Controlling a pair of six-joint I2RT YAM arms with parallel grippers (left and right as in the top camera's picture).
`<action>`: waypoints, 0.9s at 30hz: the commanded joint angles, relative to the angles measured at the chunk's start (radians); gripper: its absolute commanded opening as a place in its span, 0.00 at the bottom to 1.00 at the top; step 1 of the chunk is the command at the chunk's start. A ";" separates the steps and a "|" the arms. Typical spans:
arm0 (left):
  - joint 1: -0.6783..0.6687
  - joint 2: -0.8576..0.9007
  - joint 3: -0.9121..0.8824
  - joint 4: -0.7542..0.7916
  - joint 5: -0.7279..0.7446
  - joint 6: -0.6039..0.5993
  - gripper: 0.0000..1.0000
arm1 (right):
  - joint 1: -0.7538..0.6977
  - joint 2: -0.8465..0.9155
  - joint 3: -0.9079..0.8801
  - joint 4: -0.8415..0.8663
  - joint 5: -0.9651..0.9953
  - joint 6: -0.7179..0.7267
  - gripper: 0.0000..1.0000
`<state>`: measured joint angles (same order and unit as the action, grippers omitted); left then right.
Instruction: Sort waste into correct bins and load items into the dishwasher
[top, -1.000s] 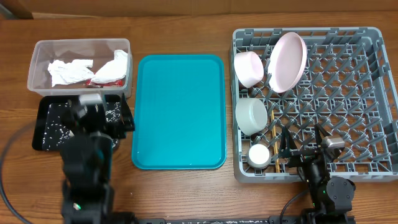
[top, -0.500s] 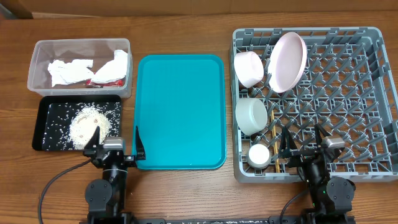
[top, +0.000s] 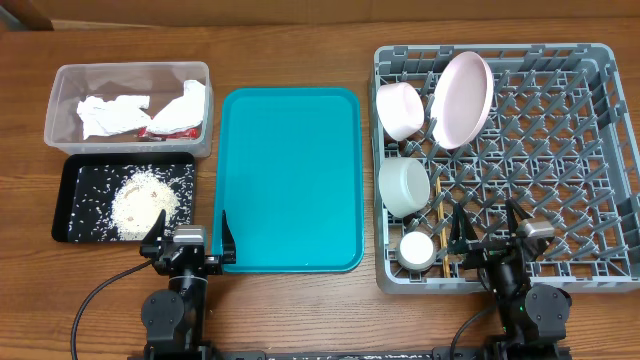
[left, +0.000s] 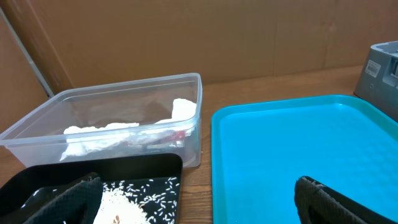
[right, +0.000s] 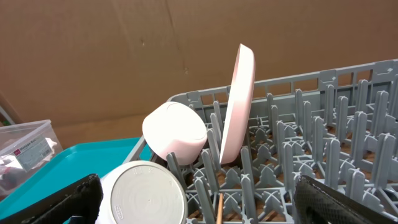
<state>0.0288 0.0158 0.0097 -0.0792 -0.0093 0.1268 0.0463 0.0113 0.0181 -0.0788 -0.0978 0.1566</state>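
The task looks essentially finished. The left claw (top: 190, 232) hangs low over the near edge of the bench (top: 300, 300), its fingers spread wide with nothing between them. Just ahead and to its left, the black tray (top: 70, 170) holds the loose rice (top: 143, 200). Beyond that, the clear tub (top: 130, 68) holds the crumpled napkins (top: 112, 113) and the red-marked wrapper (top: 170, 128). The teal tray (top: 288, 150), ahead and to the right of that claw, is bare. The right claw (top: 487, 225) is likewise wide open and empty, at the near edge of the dish rack (top: 500, 50). Just to its left are the small cup (top: 417, 249) and the chopsticks (top: 437, 205). Farther ahead are the greyish bowl (top: 404, 186), the white bowl (top: 400, 110) and the plate (top: 462, 98), which stands on edge. No waste or dish shows outside these, so little seems left to do. There is a label (right: 28, 148) on the tub, too small to read.
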 joint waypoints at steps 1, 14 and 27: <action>0.010 -0.011 -0.005 0.002 0.018 -0.007 1.00 | -0.003 -0.008 -0.010 0.005 -0.001 0.000 1.00; 0.010 -0.011 -0.005 0.002 0.018 -0.007 1.00 | -0.003 -0.008 -0.010 0.005 -0.001 0.000 1.00; 0.010 -0.011 -0.005 0.002 0.018 -0.006 1.00 | -0.003 -0.008 -0.010 0.005 -0.001 0.000 1.00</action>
<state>0.0288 0.0158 0.0097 -0.0792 -0.0067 0.1268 0.0463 0.0113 0.0181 -0.0788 -0.0978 0.1566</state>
